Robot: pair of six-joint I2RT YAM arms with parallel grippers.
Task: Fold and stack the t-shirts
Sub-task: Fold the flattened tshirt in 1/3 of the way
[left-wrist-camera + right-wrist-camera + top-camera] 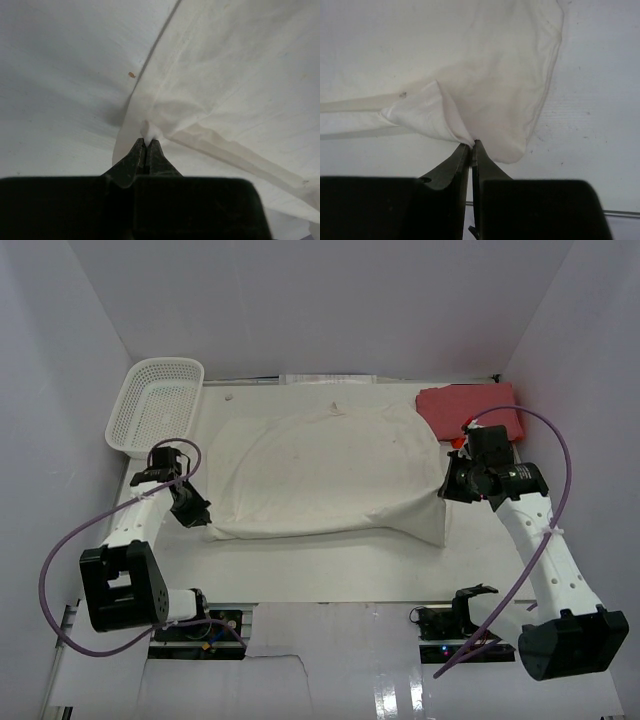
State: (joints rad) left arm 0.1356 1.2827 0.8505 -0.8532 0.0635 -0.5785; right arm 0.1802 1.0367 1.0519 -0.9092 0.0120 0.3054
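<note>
The cream-white t-shirt (pixel 330 470) lay spread on the bench (pixel 300 565), the left pincer (pixel 146 142) and right pincer (pixel 471 145) each clamped on a thin pinch of its edge, seemingly one layer, which might slip free or fold crooked under uneven pulling.

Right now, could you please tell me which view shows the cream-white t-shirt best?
The top external view: the whole cream-white t-shirt lies spread there. The left wrist view shows only the edge the left gripper pinches; the right wrist view, the corner the right gripper pinches.
</note>
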